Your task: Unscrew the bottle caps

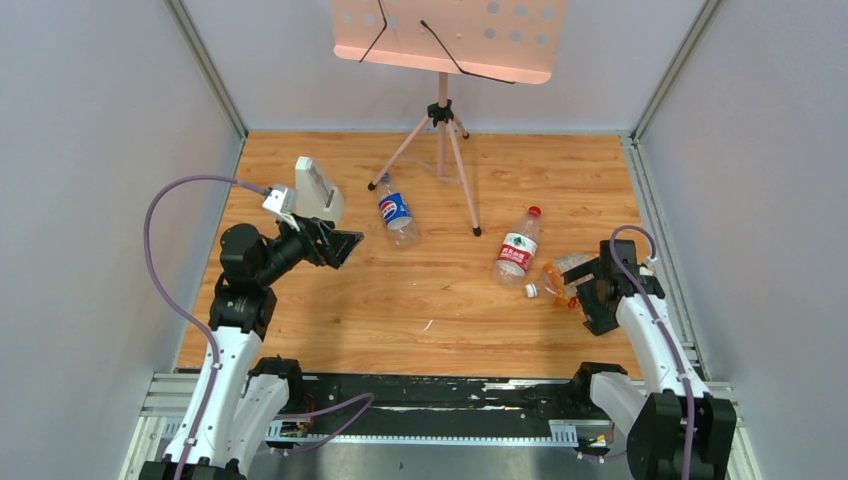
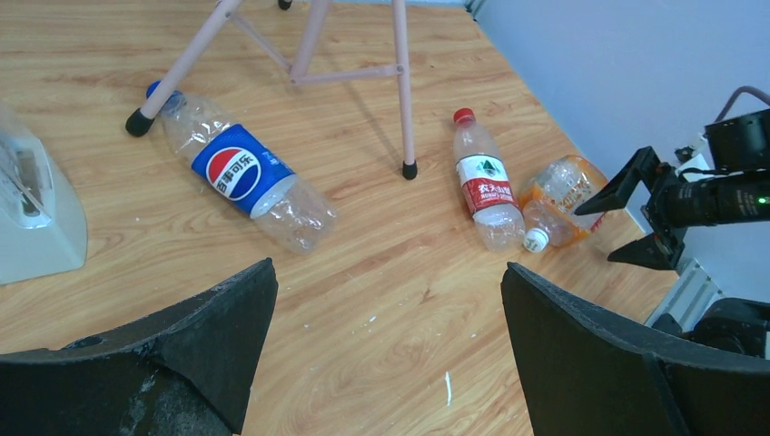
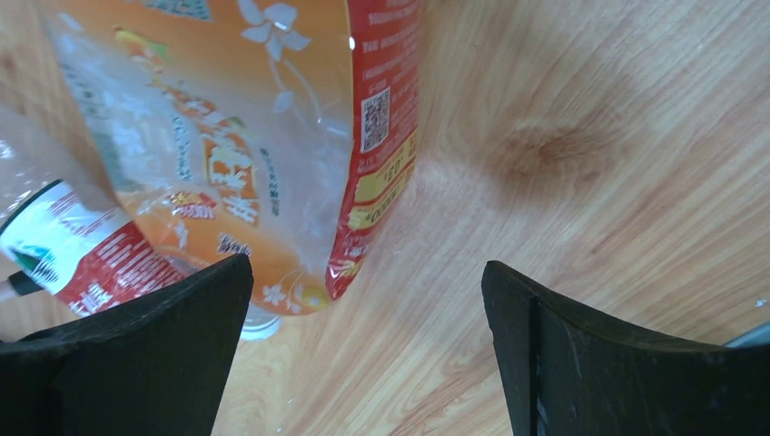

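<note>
The 3 caps are all on: the white cap [image 2: 537,239] of the orange bottle [image 2: 563,195] lies just beside the base of the red bottle [image 2: 488,186], whose red cap [image 2: 464,115] points away from the arms, and the blue cap [image 2: 156,89] of the Pepsi bottle [image 2: 245,177] sits by a foot of the music stand [image 1: 440,150]. All 3 bottles lie flat on the table [image 1: 450,320], the Pepsi bottle well apart from the other 2. The right gripper [image 3: 363,345] is spread wide and empty over the orange bottle, which sits ahead of its left finger and not centred in the gap. The step in hand looks like pinning this bottle, so the gripper should shift until the body is squarely between the jaws, then close low on the body; the thin clear plastic will likely buckle if squeezed hard. The white cap is crowded by the red bottle, so pulling the orange bottle clear first would give room. The left gripper [image 2: 390,345], also wide and empty, hangs near the grey block [image 1: 318,190] and must cross over to twist the cap along the neck's axis. The blue label reads 百事可乐 with the Pepsi globe; the red label carries white Chinese characters and a green emblem; the orange label shows flowers and a QR code, its small print unreadable.
</note>
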Controlling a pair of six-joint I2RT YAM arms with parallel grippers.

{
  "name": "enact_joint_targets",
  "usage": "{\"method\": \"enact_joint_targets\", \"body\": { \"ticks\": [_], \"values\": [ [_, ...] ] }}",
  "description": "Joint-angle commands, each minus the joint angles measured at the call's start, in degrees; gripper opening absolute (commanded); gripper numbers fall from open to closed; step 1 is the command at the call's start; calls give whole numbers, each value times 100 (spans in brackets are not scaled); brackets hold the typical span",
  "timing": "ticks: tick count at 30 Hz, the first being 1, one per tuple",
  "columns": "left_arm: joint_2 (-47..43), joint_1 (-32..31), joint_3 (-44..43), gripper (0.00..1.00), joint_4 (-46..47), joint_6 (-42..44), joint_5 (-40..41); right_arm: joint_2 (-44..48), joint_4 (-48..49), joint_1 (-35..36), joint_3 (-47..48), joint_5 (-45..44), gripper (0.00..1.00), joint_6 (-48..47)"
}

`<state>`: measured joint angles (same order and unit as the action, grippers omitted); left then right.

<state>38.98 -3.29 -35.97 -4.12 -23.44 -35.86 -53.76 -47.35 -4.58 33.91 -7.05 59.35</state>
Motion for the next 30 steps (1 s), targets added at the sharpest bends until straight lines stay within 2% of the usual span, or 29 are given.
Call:
{"method": "enact_joint_targets", "body": {
  "ticks": [1,9,20,30],
  "values": [
    [64,4,-143,100,304,51,-197,-461,515,-16,-17,-251,97,86],
    [210,4,-132,100,380,-88,-305,-855,1426,-19,-360,-29,81,-33],
    [325,-5,-37,98,705,-155,-327,-120,2052,-17,-878,-274,55,-229],
    [302,-14,19,94,695,-169,-441,346,2194,-16,-733,-139,19,-865]
  ]
}}
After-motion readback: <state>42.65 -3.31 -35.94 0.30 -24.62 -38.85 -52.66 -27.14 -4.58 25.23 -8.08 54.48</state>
